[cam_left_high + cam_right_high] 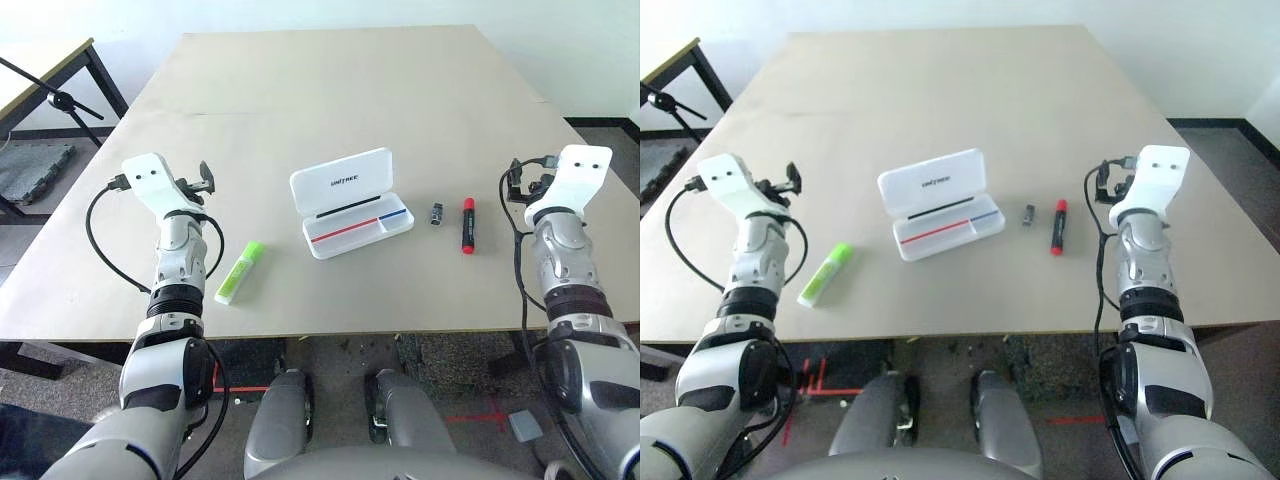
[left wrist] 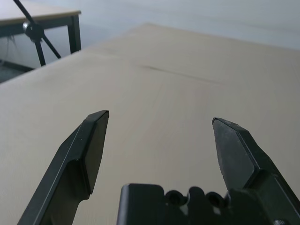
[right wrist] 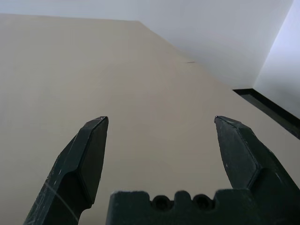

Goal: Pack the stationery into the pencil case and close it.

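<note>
The white pencil case [image 1: 352, 203] lies open near the table's middle, lid tilted up at the back, a red and a blue stripe inside its tray. A lime-green highlighter [image 1: 240, 271] rests to its left near the front edge. To the case's right lie a tiny dark clip-like piece [image 1: 437, 214] and a red-and-black marker [image 1: 468, 224]. My left gripper [image 2: 160, 119] hovers left of the highlighter, open and empty. On the far right, beyond the marker, my right gripper [image 3: 161, 121] is raised above the table, open, nothing between its fingers.
The tan table [image 1: 330, 90] stretches far back with bare surface. A second table [image 1: 40, 70] and a black tripod leg [image 1: 60, 98] stand off to the left, beyond the table's left edge. Black cables loop from both wrists.
</note>
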Robot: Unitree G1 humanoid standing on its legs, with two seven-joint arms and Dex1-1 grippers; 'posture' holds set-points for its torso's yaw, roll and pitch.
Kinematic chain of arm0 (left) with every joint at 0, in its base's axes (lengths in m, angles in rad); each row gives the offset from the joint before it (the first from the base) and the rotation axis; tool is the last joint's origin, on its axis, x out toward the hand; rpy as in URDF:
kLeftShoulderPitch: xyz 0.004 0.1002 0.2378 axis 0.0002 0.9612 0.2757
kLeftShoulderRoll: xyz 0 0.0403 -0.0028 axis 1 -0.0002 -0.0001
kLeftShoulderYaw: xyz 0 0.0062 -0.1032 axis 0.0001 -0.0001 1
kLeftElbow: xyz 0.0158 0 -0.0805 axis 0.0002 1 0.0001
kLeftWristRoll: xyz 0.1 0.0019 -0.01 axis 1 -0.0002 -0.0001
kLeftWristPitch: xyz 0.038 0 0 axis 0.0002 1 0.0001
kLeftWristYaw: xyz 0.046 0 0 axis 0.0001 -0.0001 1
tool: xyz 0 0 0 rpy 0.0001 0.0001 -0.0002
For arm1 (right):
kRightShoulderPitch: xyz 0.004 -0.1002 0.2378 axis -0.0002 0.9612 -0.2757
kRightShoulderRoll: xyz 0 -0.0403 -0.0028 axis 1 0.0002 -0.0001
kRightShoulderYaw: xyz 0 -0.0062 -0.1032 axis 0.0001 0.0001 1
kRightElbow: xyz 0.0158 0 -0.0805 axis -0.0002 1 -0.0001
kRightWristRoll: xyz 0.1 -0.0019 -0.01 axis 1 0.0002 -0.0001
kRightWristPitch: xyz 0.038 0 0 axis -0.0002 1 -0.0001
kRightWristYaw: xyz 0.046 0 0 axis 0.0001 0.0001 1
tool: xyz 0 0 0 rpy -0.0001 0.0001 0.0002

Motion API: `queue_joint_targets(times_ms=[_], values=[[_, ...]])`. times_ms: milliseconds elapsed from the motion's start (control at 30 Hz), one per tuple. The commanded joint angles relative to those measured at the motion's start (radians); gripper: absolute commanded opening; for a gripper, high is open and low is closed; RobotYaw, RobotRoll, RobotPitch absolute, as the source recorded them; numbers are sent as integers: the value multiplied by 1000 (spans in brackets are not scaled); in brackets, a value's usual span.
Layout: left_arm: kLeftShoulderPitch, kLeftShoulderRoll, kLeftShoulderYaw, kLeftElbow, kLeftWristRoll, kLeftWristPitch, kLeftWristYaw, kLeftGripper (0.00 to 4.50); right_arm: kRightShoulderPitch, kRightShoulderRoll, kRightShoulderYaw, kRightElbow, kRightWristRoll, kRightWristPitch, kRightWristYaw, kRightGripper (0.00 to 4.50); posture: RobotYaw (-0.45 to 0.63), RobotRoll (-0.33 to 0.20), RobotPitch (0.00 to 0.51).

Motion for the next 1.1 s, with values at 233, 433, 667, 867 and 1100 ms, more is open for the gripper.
queue_joint_targets(times_ms=[233, 433, 667, 867, 1100], values=[[21, 28, -4, -59, 6, -9, 0, 4451, 36, 44, 0, -57, 19, -4, 16, 4500, 129, 0, 67], [69, 131, -111, -275, -85, 169, -416, 4451, 62, 28, 35, -194, 98, 74, 270, 4500, 190, 0, 74], [130, 274, -301, -650, -171, 644, -745, 4451, 145, -113, 115, -407, 192, 202, 708, 4500, 263, 0, 101], [59, 289, -445, -763, -142, 818, -848, 4451, 134, -214, 155, -461, 236, 302, 947, 4500, 295, 0, 99], [-78, 245, -669, -757, -30, 869, -934, 4451, 146, -285, 180, -505, 277, 388, 1145, 4500, 300, 0, 91]])
